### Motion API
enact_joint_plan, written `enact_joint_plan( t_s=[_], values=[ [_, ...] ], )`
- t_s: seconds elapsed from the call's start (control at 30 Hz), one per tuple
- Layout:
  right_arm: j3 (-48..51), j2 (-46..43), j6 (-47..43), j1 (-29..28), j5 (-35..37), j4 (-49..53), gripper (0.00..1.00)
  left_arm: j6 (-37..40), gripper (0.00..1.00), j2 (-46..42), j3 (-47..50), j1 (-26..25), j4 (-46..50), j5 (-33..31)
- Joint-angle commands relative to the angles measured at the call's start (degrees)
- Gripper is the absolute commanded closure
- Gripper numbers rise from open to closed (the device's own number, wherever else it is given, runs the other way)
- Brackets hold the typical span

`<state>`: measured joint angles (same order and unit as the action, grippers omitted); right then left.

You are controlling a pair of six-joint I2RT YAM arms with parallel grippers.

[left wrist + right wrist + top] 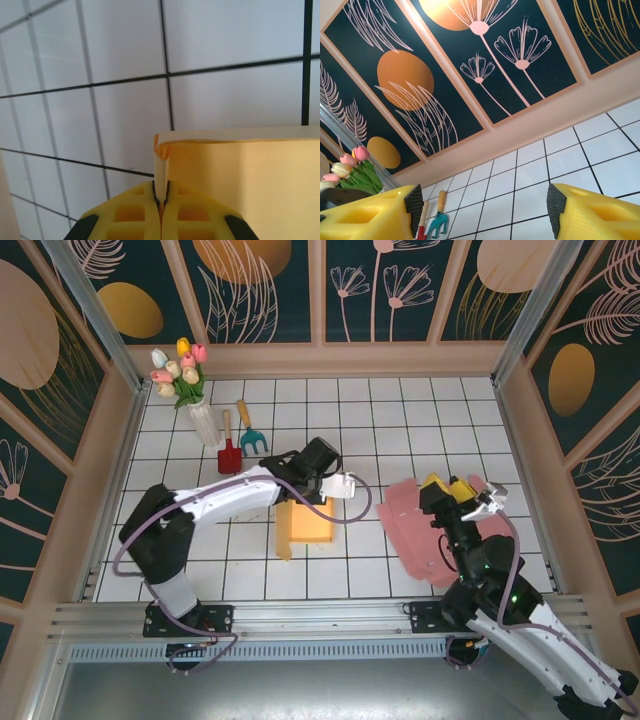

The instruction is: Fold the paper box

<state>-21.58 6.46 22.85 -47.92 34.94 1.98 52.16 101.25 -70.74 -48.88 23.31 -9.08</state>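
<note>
From above, the paper box (305,523) sits at the centre of the bench (400,420). My wrist view shows my left tool (161,192) pinching its flap edge. At 3 o'clock, my right tool (485,205) gapes empty.

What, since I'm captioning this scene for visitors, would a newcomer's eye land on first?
Probably the orange-yellow paper box at the middle of the white tiled table, with the left arm's yellow jaws shut on one thin flap. To its right lies a flat pink paper sheet, the right arm's open jaws beside it. A bunch of tulips in a white vase stands at the far left corner.
</note>
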Motion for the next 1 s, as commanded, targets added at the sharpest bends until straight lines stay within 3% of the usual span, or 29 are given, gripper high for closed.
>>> enact_joint_plan(
  t_s=[0.0,0.47,0.73,0.97],
  values=[
    [0.79,0.73,-0.04,0.36,1.24,-0.8,0.31,4.87,1.0,1.02,2.4,-0.2,-4.25,-1.39],
    [1.69,2.82,0.27,0.64,0.91,-1.95,0.31,9.85,1.0,8.06,9.59,-0.09,-22.95,-1.86],
    [1.76,2.81,0.53,0.64,0.05,-1.98,0.31,10.06,0.98,12.1,5.2,0.02,-20.5,-0.87],
    [1.86,2.78,0.8,0.68,-0.38,-1.98,0.31,10.31,0.86,10.84,3.31,0.0,-18.47,-1.66]
  ],
)
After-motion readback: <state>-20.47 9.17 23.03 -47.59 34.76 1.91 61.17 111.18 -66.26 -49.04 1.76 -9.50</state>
